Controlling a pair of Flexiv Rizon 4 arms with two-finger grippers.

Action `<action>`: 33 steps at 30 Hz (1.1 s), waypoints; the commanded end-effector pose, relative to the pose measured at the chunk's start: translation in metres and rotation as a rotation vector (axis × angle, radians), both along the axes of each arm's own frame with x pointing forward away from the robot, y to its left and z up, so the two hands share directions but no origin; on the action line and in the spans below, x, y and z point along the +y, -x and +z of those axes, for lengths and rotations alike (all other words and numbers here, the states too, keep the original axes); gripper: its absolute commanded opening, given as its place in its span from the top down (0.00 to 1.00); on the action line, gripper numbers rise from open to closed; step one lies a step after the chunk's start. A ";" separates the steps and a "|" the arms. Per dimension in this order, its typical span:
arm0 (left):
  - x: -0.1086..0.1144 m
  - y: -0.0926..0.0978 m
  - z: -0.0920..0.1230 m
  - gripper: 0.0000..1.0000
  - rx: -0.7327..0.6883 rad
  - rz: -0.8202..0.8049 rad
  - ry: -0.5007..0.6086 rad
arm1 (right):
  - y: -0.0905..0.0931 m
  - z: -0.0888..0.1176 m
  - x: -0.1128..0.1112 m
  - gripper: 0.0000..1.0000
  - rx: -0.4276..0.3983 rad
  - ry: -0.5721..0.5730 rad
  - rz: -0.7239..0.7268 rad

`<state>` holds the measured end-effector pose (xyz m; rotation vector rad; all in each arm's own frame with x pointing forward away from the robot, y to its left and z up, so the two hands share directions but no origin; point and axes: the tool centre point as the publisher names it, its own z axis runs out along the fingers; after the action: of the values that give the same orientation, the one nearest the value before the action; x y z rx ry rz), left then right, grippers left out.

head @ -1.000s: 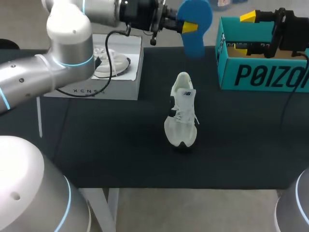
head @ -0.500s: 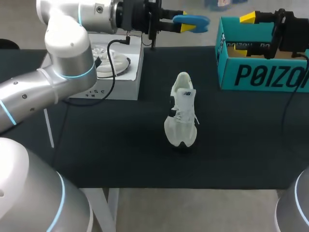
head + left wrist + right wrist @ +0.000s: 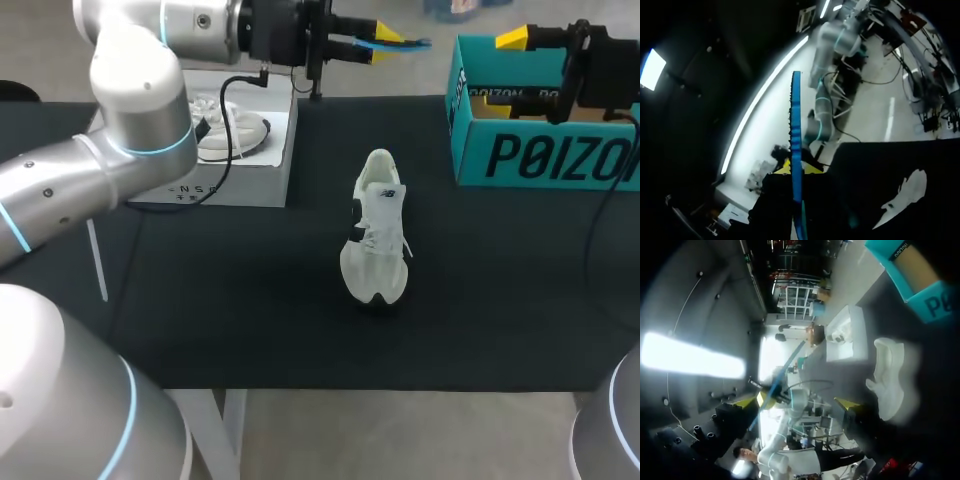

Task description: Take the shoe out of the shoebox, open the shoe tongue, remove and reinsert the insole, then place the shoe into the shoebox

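since the left gripper [image 3: 383, 42] is clamped on the blue insole [image 3: 410, 43], held edge-on in the air beyond the shoe [image 3: 375, 240], removal looks done. the right gripper [image 3: 796, 401], jaws apart and empty, hangs by the shoebox [image 3: 540, 155], right of the shoe. the shoe stands outside it; reinserting the insole and boxing the shoe are left.

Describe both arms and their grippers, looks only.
Left arm: rounded silver-grey links, glowing blue joint rings, a black cable looping from its black wrist. Left gripper and right gripper: black, with yellow fingertips.
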<state>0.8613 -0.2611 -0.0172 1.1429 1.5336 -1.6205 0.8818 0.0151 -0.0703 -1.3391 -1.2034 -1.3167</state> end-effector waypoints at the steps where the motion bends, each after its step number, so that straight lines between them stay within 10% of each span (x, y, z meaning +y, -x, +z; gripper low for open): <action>1: -0.003 -0.001 -0.002 1.00 -0.057 -0.003 0.026 | 0.000 0.000 0.000 0.00 0.002 0.002 -0.002; 10: -0.003 -0.001 -0.002 1.00 -0.057 -0.003 0.026 | 0.004 0.000 -0.003 0.00 0.001 -0.002 -0.017; 18: 0.007 -0.011 0.018 1.00 -0.614 0.107 0.111 | 0.007 -0.001 -0.005 0.00 0.001 -0.001 -0.019; 33: 0.006 -0.027 0.000 1.00 -0.582 0.151 0.107 | 0.014 0.018 0.005 0.00 -0.013 -0.069 0.003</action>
<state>0.8875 -0.2506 -0.0089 1.2915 1.1060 -1.1115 0.8679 0.0158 -0.0563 -1.2870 -1.1635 -1.3505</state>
